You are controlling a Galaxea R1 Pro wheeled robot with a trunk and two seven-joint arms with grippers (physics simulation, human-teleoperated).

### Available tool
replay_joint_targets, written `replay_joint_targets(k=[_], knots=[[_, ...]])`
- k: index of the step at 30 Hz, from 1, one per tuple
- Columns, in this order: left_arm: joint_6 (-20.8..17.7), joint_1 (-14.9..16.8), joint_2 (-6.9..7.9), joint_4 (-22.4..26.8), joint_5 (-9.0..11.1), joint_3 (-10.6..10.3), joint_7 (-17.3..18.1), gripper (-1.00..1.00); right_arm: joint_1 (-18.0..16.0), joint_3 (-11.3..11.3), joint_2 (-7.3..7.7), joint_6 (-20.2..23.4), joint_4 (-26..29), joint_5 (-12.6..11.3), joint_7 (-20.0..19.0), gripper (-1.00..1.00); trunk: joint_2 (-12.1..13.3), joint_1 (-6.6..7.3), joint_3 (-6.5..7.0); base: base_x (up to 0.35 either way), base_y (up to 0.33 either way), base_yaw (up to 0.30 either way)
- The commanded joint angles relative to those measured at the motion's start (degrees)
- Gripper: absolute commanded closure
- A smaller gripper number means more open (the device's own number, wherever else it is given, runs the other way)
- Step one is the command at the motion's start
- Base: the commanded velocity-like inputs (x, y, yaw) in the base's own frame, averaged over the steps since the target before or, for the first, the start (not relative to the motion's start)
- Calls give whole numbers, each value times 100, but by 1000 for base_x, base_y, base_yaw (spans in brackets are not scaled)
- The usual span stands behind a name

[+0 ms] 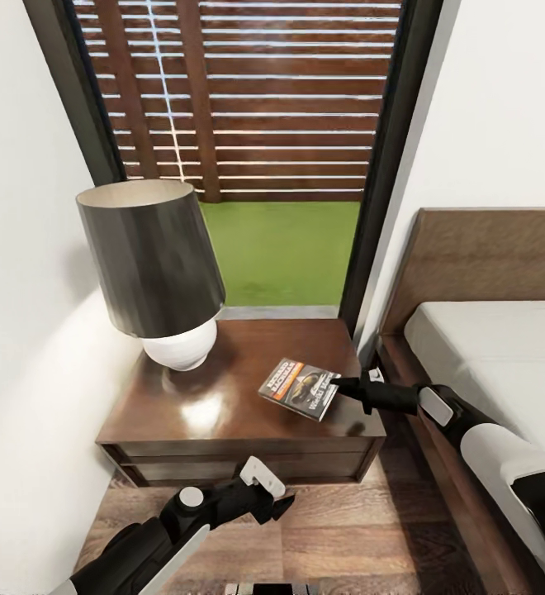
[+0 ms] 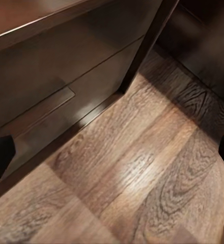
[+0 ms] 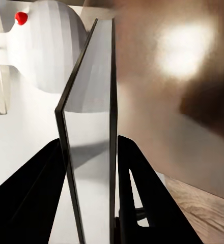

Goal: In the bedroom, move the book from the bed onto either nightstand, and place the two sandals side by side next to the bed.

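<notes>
The book, with a dark cover, orange band and white lettering, sits just over the right part of the nightstand top. I cannot tell whether it touches the wood. My right gripper is shut on the book's right edge. In the right wrist view the book stands edge-on between the black fingers. My left gripper hangs open low in front of the nightstand's drawers, above the plank floor. The bed lies to the right. The sandals are out of view.
A black-shaded lamp with a round white base stands on the nightstand's left half. A white wall closes the left side. A dark-framed window is behind, and the wooden headboard rises at the right.
</notes>
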State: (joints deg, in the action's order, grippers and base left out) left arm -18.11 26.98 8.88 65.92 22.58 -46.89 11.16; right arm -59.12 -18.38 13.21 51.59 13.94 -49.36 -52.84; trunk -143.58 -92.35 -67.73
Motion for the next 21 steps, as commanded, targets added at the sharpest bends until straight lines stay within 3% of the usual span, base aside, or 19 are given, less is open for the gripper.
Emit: replay_joint_targets(k=[1,5,10,21], knots=[[0,0,0,-2,0,1,0,-100,-1,3,-1,9,2,-12,0,100,-2,-2,-23,0,0,0],[0,0,0,-8,0,-2,0,-100,-2,1,1,9,3,-12,1,100,-7,-12,-111,0,0,0],[0,0,0,-9,0,-4,0,-100,0,1,0,9,4,-12,1,100,-7,-12,-111,0,0,0],[0,0,-9,-9,0,-4,0,-100,-1,5,1,9,4,-9,1,100,-22,-41,-355,0,0,0]])
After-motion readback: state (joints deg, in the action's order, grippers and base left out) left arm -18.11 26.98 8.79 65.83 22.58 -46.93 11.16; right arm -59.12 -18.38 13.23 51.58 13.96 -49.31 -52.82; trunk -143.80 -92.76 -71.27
